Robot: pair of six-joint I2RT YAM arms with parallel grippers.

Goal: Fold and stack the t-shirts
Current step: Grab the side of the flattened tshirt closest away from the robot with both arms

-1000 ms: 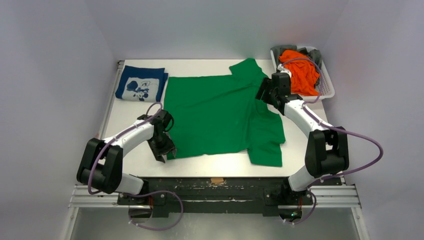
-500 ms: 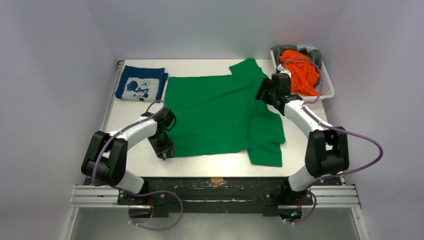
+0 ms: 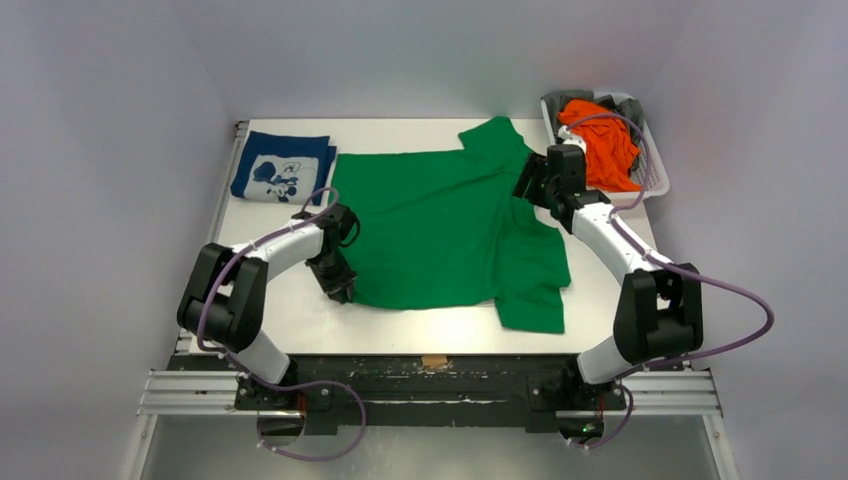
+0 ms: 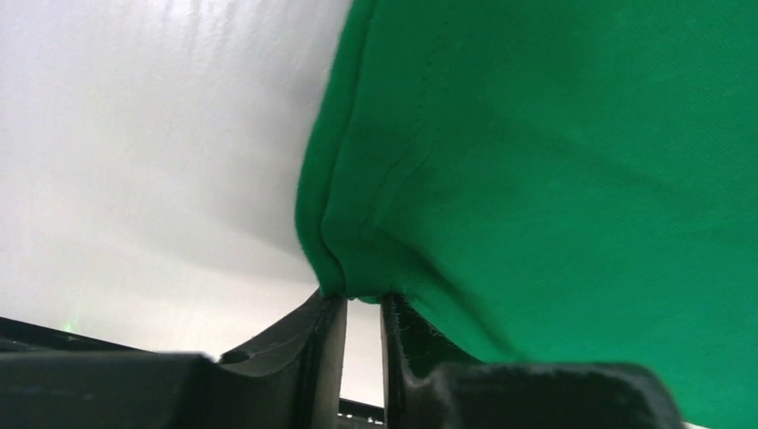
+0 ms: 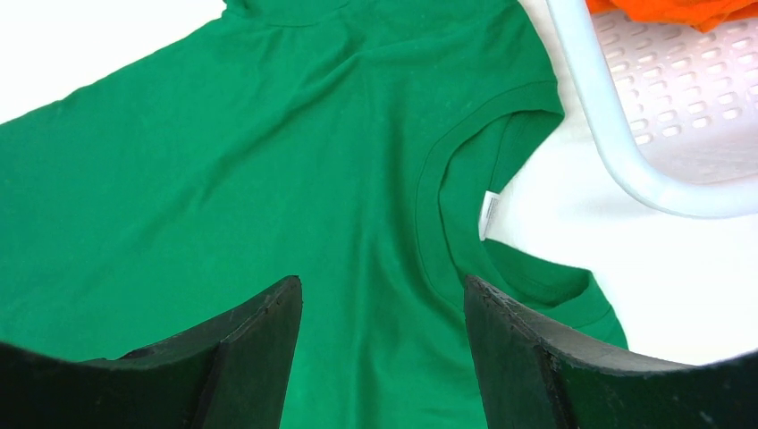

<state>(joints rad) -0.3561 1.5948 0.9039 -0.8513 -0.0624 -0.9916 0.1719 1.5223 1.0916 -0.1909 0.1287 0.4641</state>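
A white tabletop [image 3: 420, 328] carried the green t-shirt [image 3: 440, 225], spread flat across its middle. The left hand [image 4: 362, 308] had its fingers nearly together, pinching the shirt's near-left corner. The right hand [image 5: 383, 290] hung partly open, holding nothing, above the collar [image 5: 447, 179]. A folded navy t-shirt [image 3: 282, 167] lay far left. An orange t-shirt [image 3: 600, 145] sat in a basket [image 3: 652, 175] far right.
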